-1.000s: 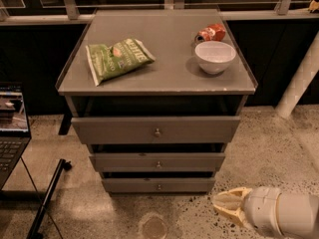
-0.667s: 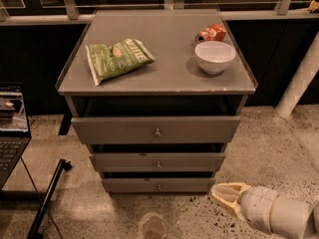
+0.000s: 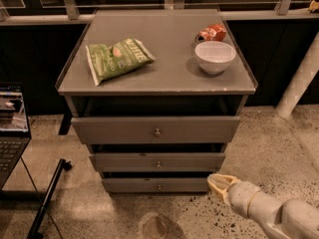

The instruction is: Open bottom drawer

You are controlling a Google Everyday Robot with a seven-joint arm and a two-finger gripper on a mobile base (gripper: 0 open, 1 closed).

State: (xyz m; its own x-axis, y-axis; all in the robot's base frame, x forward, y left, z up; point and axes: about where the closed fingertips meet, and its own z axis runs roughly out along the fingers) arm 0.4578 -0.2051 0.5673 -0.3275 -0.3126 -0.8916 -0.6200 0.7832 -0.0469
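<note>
The grey cabinet's flat surface (image 3: pixel 164 68) looks matt and smooth, as does the short grey flat-fronted bottom drawer (image 3: pixel 129 185) — its tiny round knob (image 3: pixel 159 186) gleams like metal. The green snack bag (image 3: pixel 117 59) is crinkled, glossy film; the white round bowl (image 3: pixel 215 57) has a smooth, glazed sheen. The speckled stone-like floor (image 3: pixel 269 143) shines softly. Low at the right, just beside that drawer's end, the cream pincer (image 3: pixel 216 181) looks like smooth, satin plastic.
</note>
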